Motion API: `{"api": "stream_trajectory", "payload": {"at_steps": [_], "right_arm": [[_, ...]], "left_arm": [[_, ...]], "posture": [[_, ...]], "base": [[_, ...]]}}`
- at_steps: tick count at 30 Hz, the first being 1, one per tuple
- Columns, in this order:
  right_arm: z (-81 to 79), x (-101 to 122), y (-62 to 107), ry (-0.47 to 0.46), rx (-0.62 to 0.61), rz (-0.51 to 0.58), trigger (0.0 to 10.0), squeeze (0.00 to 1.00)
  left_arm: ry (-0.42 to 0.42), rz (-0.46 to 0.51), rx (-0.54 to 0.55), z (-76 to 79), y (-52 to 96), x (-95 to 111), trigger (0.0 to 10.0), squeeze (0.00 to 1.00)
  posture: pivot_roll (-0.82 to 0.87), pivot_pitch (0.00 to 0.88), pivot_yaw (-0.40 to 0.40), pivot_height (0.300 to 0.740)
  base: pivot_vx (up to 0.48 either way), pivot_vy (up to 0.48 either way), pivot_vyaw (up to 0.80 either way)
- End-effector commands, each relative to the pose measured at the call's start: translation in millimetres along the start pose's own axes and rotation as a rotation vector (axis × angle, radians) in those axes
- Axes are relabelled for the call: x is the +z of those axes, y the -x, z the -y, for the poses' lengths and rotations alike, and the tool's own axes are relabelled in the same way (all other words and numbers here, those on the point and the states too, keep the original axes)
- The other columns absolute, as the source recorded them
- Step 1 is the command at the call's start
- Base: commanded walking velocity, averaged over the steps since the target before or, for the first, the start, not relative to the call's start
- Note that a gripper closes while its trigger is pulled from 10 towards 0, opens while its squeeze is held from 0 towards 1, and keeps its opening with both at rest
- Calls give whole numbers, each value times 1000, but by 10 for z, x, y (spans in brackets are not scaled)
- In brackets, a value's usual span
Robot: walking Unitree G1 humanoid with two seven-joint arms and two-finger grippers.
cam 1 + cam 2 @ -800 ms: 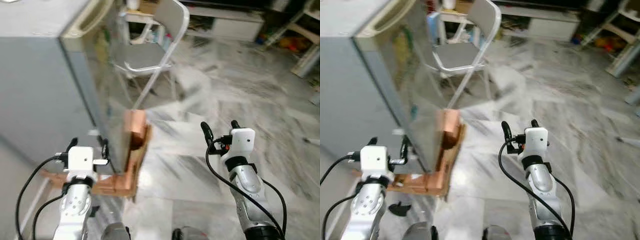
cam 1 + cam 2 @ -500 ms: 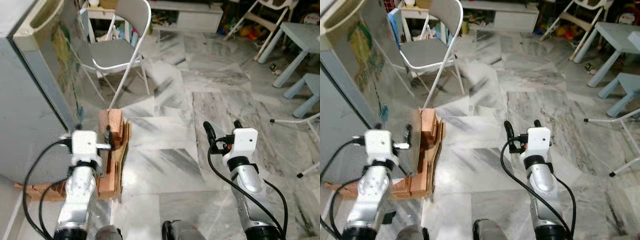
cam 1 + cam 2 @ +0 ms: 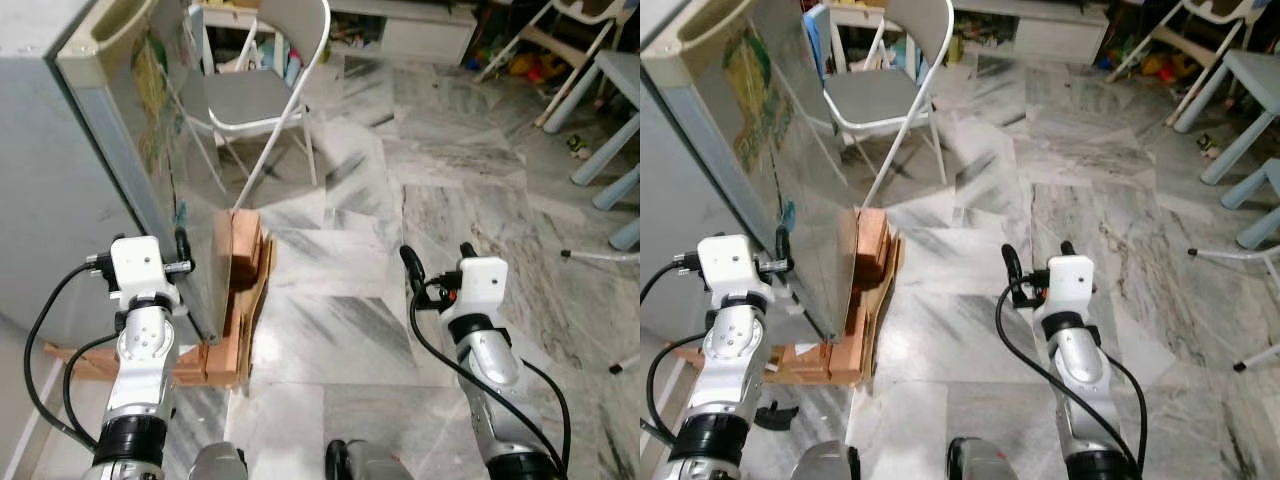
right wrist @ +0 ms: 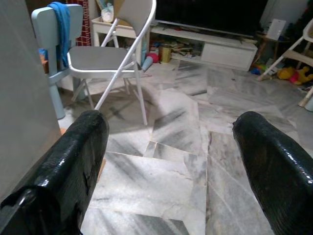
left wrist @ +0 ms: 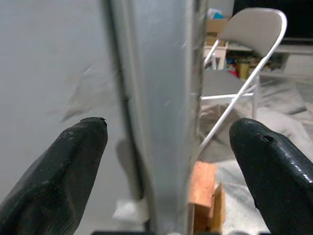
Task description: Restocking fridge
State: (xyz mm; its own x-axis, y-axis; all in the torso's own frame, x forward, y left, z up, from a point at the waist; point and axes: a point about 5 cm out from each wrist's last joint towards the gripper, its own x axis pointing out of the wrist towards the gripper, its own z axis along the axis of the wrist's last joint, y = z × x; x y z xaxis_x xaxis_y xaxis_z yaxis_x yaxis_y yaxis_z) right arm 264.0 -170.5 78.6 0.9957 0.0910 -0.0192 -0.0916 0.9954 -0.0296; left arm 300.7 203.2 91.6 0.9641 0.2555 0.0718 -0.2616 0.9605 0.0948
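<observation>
Left wrist view: left gripper (image 5: pixel 168 147) fingers spread astride fridge (image 3: pixel 60 190) edge; right gripper (image 3: pixel 435 262) spread, empty; restocking unstarted.

The scene is viewed from head height by both eye cameras, angled forward and down — fridge (image 3: pixel 70 170), folding chair (image 3: pixel 262 95) and marble floor (image 3: pixel 340 330) are shared. The left wrist camera is aimed along its spread fingers (image 5: pixel 73 161), very near the fridge's corner edge, seen between them. The right wrist camera is pointed across the floor toward the chair — also framed between parted fingers (image 4: pixel 73 161).
</observation>
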Motion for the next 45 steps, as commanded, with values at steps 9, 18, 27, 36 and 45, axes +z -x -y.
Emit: {"api": "stream_trajectory", "payload": {"at_steps": [9,18,27,36,45], "right_arm": [[88,53,-10,14,-16,6,10000,0],[68,51,-15,14,-9,4,10000,0],[67,-16,69,6,4,-34,10000,0],[47,-435,282,62,87,-299,10000,0],[-53,-495,315,19,133,-338,10000,0]], "left_arm": [[27,16,-30,148,-142,60,10000,0],[9,-3,-17,167,-251,53,10000,0],[-25,46,-113,345,-493,290,10000,0],[-36,420,-868,1704,149,1043,10000,0],[159,346,-895,1970,347,1082,10000,0]], "posture": [[84,98,-75,740],[77,100,-77,740],[61,99,-68,740],[83,102,-77,740],[79,95,-52,740]], "base": [[0,0,0],[0,0,0],[0,0,0],[0,0,0],[0,0,0]]}}
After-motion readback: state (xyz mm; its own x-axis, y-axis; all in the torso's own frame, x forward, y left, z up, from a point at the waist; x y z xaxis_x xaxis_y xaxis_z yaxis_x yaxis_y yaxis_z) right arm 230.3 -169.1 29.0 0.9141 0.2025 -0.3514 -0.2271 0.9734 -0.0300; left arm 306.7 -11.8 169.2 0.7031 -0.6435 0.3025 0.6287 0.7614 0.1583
